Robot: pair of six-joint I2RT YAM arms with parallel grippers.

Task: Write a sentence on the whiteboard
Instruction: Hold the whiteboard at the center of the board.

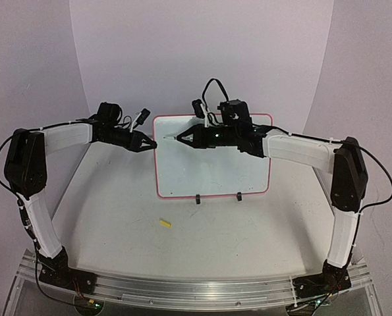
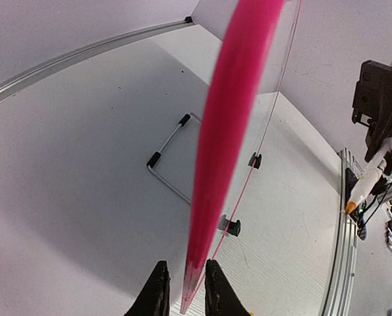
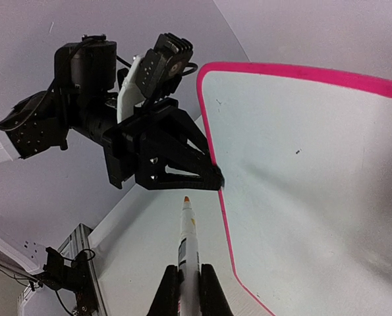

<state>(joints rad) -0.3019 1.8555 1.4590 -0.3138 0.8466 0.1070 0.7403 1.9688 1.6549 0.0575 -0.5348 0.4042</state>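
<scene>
Whiteboard (image 1: 215, 164), white with a pink rim, stands upright mid-table; left gripper (image 1: 153, 143) pinches its left edge, while right gripper (image 1: 182, 139), clamped on a white orange-tipped marker (image 3: 188, 232), hovers before its upper-left face.

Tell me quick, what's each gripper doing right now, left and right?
Left gripper: closing on the whiteboard's left edge, fingers either side of it.
Right gripper: shut on the marker, tip pointing toward the board.
</scene>
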